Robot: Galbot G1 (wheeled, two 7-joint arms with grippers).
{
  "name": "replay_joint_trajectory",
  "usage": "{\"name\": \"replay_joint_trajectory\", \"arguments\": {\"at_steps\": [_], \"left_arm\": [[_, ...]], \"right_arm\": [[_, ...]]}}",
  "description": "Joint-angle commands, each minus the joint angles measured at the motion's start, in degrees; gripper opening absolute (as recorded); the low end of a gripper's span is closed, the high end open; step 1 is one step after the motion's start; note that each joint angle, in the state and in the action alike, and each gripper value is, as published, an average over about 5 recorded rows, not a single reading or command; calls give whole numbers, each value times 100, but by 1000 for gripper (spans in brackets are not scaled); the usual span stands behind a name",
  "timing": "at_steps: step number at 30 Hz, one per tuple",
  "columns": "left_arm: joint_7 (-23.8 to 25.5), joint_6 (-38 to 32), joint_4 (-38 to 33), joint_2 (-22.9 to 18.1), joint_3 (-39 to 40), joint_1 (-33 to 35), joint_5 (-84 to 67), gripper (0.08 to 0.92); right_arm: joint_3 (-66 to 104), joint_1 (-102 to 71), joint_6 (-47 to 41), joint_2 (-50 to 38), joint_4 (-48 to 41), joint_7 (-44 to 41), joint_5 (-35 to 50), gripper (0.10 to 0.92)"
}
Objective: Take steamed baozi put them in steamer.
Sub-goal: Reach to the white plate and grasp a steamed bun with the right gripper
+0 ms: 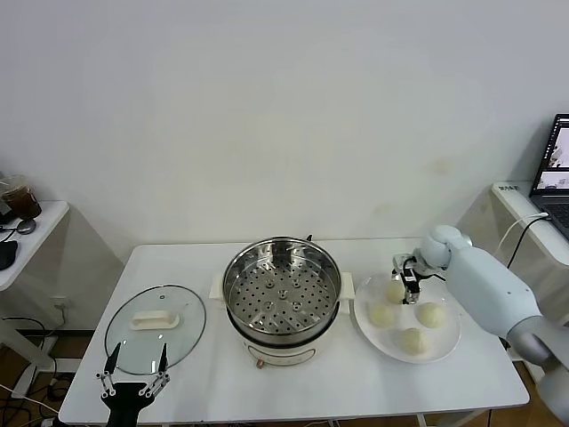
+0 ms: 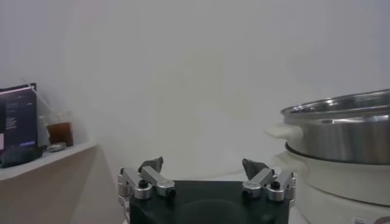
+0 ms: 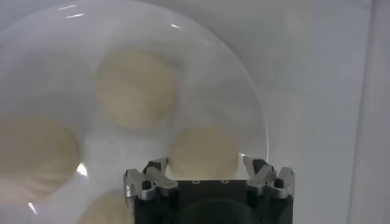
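Note:
Several cream-white steamed baozi lie on a white plate (image 1: pixel 444 349) at the table's right. My right gripper (image 1: pixel 405 286) hangs low over the plate's far left side. Its jaws stand open on either side of one baozi (image 3: pixel 204 146), close to its flanks. In the right wrist view the gripper (image 3: pixel 206 167) straddles that bun, and other baozi (image 3: pixel 135 88) lie farther off on the plate (image 3: pixel 247 97). The steel steamer (image 1: pixel 282 286) stands mid-table, its perforated tray bare. My left gripper (image 1: pixel 134 366) waits open at the front left, by the glass lid.
A round glass lid (image 1: pixel 156 325) with a white handle lies flat to the left of the steamer, just beyond my left gripper (image 2: pixel 203 164). A side table with a drink cup (image 1: pixel 20 197) stands far left. A laptop (image 1: pixel 556 169) sits on a surface at far right.

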Motion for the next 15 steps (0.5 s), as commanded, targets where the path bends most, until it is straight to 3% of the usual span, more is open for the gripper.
{"name": "replay_joint_trajectory", "arguments": {"at_steps": [1,8,15], "left_arm": [[-1,3,-6,-4,4,-1,3,823],[-1,0,-14,3,-2,12,2,823],[10,4,-55,5,4,19,7,823]], "right_arm": [[-56,55,24,147,-141,35,-95,738],[-109,65,-39,-14,69,-33,63,600],[-456,447,-150,-507,745,-204,773,578]]}}
